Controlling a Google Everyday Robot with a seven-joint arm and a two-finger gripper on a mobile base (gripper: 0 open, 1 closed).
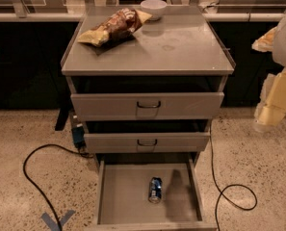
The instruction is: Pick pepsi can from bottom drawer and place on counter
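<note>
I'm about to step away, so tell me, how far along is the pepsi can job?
Done: the bottom drawer is open. In hand: no grasp yet; the gripper hangs at the right, well apart from the pepsi can on the drawer floor. Left: grasp, lift, set it on the counter.

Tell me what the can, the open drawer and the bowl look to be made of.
Pepsi can: likely aluminium, glossy blue print, silvery end. Bottom drawer: painted or bare sheet metal, matte grey, thin folded walls. Bowl: white, smooth, ceramic or plastic; cannot tell. The gripper hangs at the right, away from all three.
</note>
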